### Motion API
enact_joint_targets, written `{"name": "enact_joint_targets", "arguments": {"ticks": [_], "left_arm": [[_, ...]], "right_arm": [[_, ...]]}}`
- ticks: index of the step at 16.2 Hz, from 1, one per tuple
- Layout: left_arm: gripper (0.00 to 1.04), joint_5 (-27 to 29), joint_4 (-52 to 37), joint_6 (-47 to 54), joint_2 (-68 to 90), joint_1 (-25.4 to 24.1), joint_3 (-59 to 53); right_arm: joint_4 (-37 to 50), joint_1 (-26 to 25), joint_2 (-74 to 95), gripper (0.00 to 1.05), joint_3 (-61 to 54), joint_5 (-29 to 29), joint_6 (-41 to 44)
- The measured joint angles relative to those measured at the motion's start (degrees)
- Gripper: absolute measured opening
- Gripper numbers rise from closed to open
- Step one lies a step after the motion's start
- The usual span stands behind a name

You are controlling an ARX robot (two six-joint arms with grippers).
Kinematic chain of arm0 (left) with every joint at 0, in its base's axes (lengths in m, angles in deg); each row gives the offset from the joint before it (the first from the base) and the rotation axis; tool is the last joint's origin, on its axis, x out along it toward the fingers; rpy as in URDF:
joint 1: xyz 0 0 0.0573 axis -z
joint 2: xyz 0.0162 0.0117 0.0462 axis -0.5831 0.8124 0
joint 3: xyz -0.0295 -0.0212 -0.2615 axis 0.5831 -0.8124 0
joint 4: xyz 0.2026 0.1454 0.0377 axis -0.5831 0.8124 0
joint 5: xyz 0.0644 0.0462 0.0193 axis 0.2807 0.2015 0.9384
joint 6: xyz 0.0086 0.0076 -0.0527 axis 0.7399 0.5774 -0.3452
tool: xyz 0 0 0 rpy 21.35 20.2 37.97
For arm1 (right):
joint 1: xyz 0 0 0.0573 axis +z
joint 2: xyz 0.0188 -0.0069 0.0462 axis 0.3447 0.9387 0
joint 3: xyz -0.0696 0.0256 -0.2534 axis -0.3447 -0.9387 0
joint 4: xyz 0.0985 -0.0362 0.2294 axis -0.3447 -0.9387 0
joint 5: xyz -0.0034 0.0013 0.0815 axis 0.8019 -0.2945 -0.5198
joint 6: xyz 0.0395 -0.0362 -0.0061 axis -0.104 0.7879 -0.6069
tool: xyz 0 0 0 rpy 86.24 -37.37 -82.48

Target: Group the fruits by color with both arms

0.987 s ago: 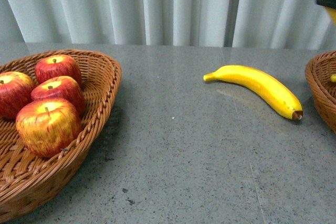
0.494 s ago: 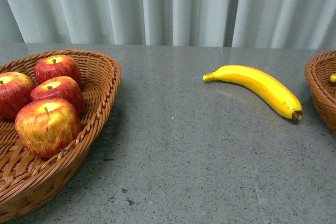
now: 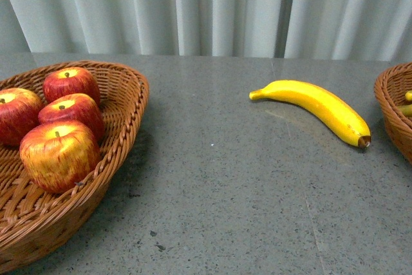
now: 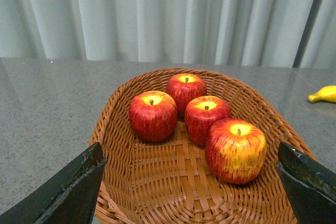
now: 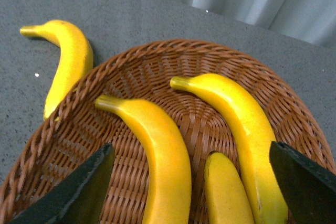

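A second ago your right pincer (image 5: pixel 191 182) held a banana up high. Now that banana is gone from the top of the front view, and a bit more yellow shows in the banana basket (image 5: pixel 157 56). So I think the banana has been dropped in. The right pincer is wide open and holds nothing. Three bananas (image 5: pixel 163 150) lie in the basket right under it, with one below the gap between its fingers. One loose banana (image 3: pixel 315 107) lies on the grey table (image 3: pixel 225 191), just past the basket rim from this pincer. It looks like the only fruit left to sort, so it should be your next pick. Your left pincer (image 4: pixel 189 182) is wide open too, and empty. It hangs over the apple basket (image 4: pixel 115 108), where four red apples (image 4: pixel 153 115) sit close together in front of it. You can see no apple out on the table, so the red side looks done.
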Motion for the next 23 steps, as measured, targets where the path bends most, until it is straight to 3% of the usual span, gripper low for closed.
{"name": "enact_joint_targets", "arguments": {"ticks": [1, 4, 9, 12, 18, 23], "left_arm": [[0.98, 0.0, 0.0, 0.0, 0.0, 0.0, 0.0], [0.98, 0.0, 0.0, 0.0, 0.0, 0.0, 0.0], [0.98, 0.0, 0.0, 0.0, 0.0, 0.0, 0.0], [0.98, 0.0, 0.0, 0.0, 0.0, 0.0, 0.0], [0.98, 0.0, 0.0, 0.0, 0.0, 0.0, 0.0], [0.98, 0.0, 0.0, 0.0, 0.0, 0.0, 0.0]], "right_arm": [[-0.5, 0.8, -1.5, 0.98, 0.2, -0.3, -1.0], [-1.3, 5.8, -4.4, 0.98, 3.6, 0.3, -4.7], [-2.7, 26.2, 2.1, 0.98, 14.7, 9.4, -9.9], [-6.0, 34.4, 13.3, 0.98, 24.2, 13.7, -10.3], [-12.2, 40.1, 28.7, 0.98, 35.8, 17.9, -10.4], [-17.7, 41.0, 37.7, 0.98, 43.8, 22.1, -6.6]]}}
